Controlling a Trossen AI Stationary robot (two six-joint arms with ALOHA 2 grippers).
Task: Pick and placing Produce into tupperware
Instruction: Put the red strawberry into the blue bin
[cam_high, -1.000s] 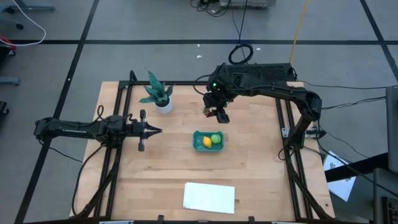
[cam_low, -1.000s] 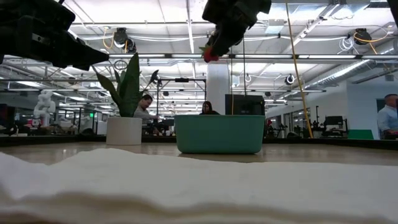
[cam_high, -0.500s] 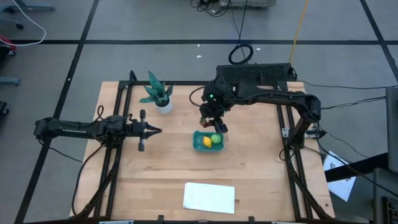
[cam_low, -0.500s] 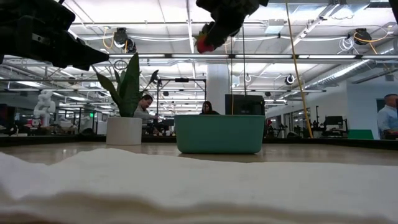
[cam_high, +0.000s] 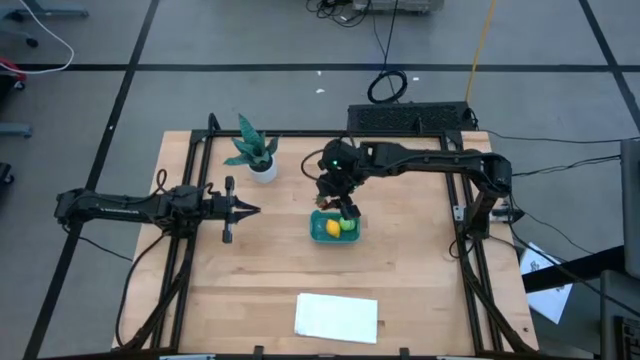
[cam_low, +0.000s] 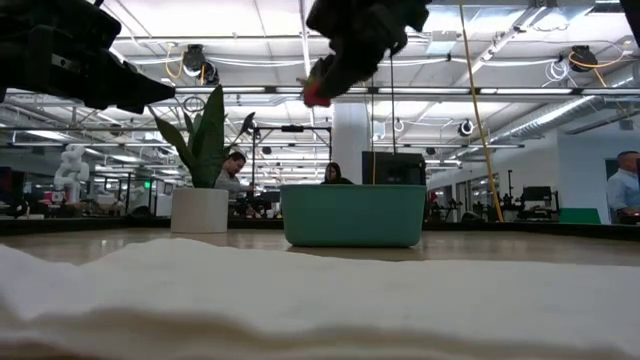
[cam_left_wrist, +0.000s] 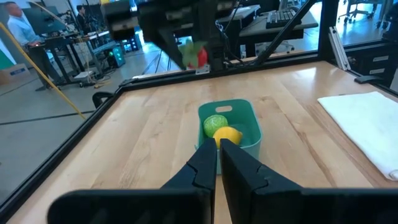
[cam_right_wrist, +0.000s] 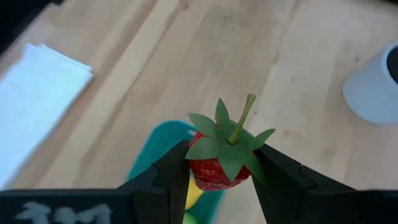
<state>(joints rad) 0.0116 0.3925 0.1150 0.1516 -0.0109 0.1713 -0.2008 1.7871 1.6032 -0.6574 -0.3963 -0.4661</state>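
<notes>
Right gripper (cam_right_wrist: 214, 171): fingers pinching a small red strawberry (cam_right_wrist: 219, 163) from both sides, leaves and stem up; it hangs in the air over the far edge of the container, clear of it.
Strawberry, other views: a red dot at the gripper tip from above (cam_high: 345, 211); from table height, red under the dark gripper, well above the container's rim (cam_low: 316, 95); from the left wrist, red with a green cap (cam_left_wrist: 198, 55).
Container: teal, rectangular with rounded corners, near the middle of the table (cam_high: 318, 221); side wall seen from table height (cam_low: 353, 215).
Green ball: inside the container, on its right side.
Lemon: inside the container, touching the green ball, on the near side (cam_left_wrist: 227, 134).
Left gripper (cam_left_wrist: 219, 144): fingers pressed together, holding nothing, above the table's left side, pointing toward the container, well apart from it (cam_high: 244, 209).
Table: light wooden boards with a black frame along the edges (cam_high: 400, 280).
White cloth: flat on the near edge of the table (cam_high: 337, 317); it fills the foreground from table height (cam_low: 320, 300).
Potted plant: green leaves in a white pot, far left part of the table (cam_high: 256, 152).
Room: grey floor with dark lines and cables (cam_high: 385, 85); beyond the table, ceiling lights, desks and screens, with people seated behind the container (cam_low: 234, 172) and one standing at the right edge (cam_low: 627, 185).
</notes>
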